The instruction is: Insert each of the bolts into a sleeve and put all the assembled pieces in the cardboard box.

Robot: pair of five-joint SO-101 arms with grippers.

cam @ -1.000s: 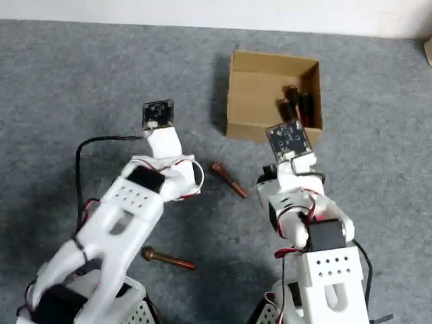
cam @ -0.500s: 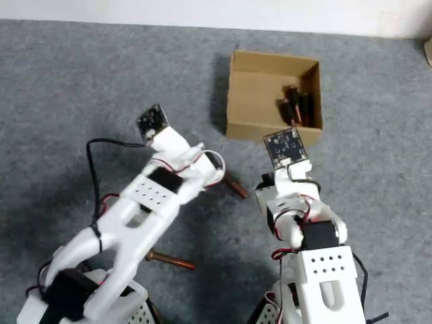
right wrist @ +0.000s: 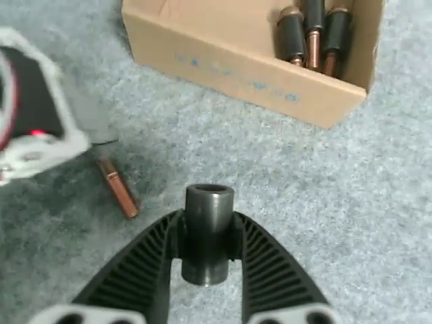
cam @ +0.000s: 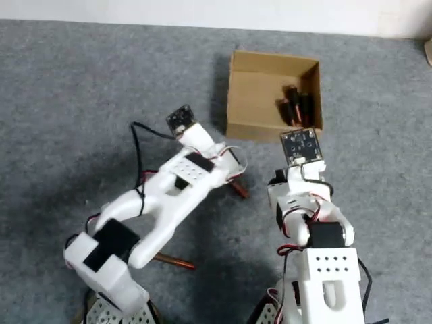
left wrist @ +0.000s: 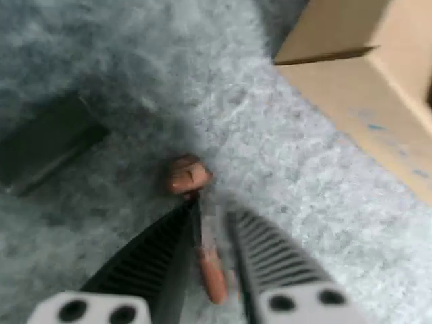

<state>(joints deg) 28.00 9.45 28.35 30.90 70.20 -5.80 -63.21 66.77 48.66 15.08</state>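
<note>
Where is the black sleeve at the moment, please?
In the right wrist view, the black sleeve is clamped in the right gripper, over the grey carpet, its open end toward the cardboard box.

You have a rough, matt grey carpet-like cloth on the bench (cam: 67, 101), and the cardboard box (cam: 251, 128) is plain matt brown paperboard. The bolt (left wrist: 189, 177) looks like coppery metal with a dull sheen, the sleeve (right wrist: 209, 202) smooth matt black. Your left hand (left wrist: 212, 212) and right hand (right wrist: 208, 226) have ribbed black plastic fingers (right wrist: 270, 270) on smooth white plastic arms (cam: 324, 270).
</note>
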